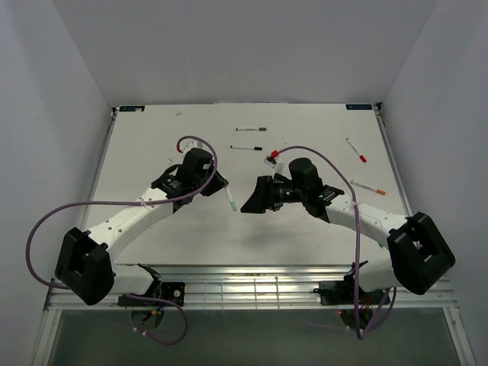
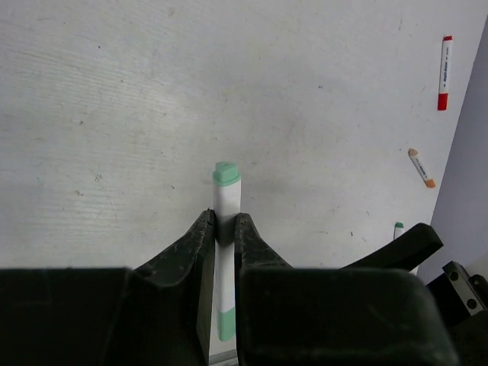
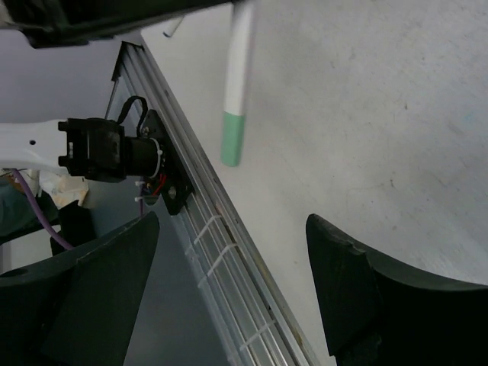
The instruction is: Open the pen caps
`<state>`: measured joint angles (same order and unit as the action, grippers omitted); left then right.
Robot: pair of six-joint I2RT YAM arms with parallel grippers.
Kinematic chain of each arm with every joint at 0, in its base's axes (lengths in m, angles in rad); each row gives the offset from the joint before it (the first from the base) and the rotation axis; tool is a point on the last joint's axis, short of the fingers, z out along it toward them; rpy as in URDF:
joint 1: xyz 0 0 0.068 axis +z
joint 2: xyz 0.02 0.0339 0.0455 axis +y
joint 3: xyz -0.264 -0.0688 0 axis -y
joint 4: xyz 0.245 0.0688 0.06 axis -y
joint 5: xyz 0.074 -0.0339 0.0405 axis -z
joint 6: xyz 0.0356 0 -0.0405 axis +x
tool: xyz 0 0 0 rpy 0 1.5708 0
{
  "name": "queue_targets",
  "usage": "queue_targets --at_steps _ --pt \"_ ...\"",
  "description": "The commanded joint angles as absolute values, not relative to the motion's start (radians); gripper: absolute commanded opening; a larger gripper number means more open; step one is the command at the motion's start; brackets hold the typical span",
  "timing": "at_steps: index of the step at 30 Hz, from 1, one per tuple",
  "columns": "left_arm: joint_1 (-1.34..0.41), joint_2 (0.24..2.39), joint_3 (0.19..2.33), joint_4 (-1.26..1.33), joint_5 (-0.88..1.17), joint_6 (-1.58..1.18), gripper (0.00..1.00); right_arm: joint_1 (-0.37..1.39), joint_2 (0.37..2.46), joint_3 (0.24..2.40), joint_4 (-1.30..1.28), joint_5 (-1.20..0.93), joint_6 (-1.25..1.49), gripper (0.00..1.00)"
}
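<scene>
My left gripper [image 1: 223, 186] is shut on the white barrel of a thin marker pen [image 2: 226, 206] and holds it above the table. The pen's green cap [image 2: 226, 174] sticks out past the fingertips; it also shows in the top view [image 1: 232, 204] and the right wrist view [image 3: 233, 137]. A second green band [image 2: 224, 323] shows at the pen's near end, between the fingers. My right gripper [image 1: 252, 196] is open and empty, just right of the green cap, its jaws spread wide [image 3: 229, 282] and facing it without touching.
Other capped pens lie on the table: a green one [image 1: 252, 129], a black one [image 1: 246, 147], a red one [image 1: 356, 150] and an orange one [image 1: 368, 187] at the right. The table's front rail [image 3: 221, 252] runs along the near edge.
</scene>
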<state>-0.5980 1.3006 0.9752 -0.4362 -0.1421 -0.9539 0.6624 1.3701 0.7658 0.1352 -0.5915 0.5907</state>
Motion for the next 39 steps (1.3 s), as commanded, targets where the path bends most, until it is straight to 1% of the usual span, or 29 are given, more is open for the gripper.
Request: queue_targets --at_steps 1,2,3,5,6,11,12,14,15,17,30,31,32,35,37,38,39 --pt "-0.624 1.309 0.937 -0.35 -0.095 -0.942 0.0 0.675 1.374 0.723 0.394 -0.615 0.695 0.8" --pt "-0.63 1.304 0.933 -0.342 -0.098 -0.954 0.0 0.678 1.377 0.7 0.423 -0.608 0.712 0.75" --pt "-0.64 1.296 0.93 -0.339 -0.103 -0.959 0.0 0.683 1.388 0.693 0.458 -0.604 0.719 0.67" --pt "-0.643 1.293 0.923 -0.342 -0.115 -0.972 0.0 0.699 1.404 0.695 0.472 -0.606 0.733 0.6" --pt "-0.643 1.293 0.925 -0.345 -0.118 -0.974 0.0 0.706 1.417 0.695 0.486 -0.603 0.736 0.58" --pt "-0.644 1.287 0.937 -0.357 -0.126 -0.991 0.0 0.739 1.448 0.689 0.492 -0.557 0.733 0.57" --pt "-0.644 1.289 0.939 -0.36 -0.126 -0.996 0.0 0.741 1.454 0.686 0.497 -0.551 0.732 0.54" --pt "-0.644 1.292 0.942 -0.367 -0.126 -0.997 0.0 0.746 1.459 0.678 0.514 -0.539 0.735 0.52" --pt "-0.644 1.293 0.942 -0.371 -0.127 -1.0 0.0 0.747 1.463 0.673 0.523 -0.535 0.742 0.48" --pt "-0.644 1.296 0.94 -0.376 -0.127 -1.011 0.0 0.747 1.468 0.669 0.534 -0.525 0.746 0.44" --pt "-0.644 1.298 0.936 -0.383 -0.095 -1.048 0.0 0.756 1.52 0.678 0.554 -0.494 0.755 0.41" --pt "-0.644 1.299 0.937 -0.383 -0.097 -1.051 0.0 0.759 1.523 0.678 0.558 -0.494 0.756 0.41" --pt "-0.643 1.299 0.939 -0.387 -0.097 -1.051 0.0 0.761 1.525 0.68 0.561 -0.498 0.756 0.38" --pt "-0.644 1.304 0.948 -0.393 -0.103 -1.055 0.0 0.768 1.531 0.677 0.566 -0.5 0.761 0.37" --pt "-0.644 1.307 0.953 -0.393 -0.103 -1.055 0.0 0.773 1.529 0.673 0.566 -0.494 0.758 0.23" --pt "-0.644 1.312 0.956 -0.393 -0.101 -1.054 0.0 0.772 1.529 0.675 0.56 -0.492 0.756 0.13" --pt "-0.644 1.313 0.959 -0.394 -0.103 -1.055 0.0 0.772 1.531 0.678 0.551 -0.492 0.755 0.08"
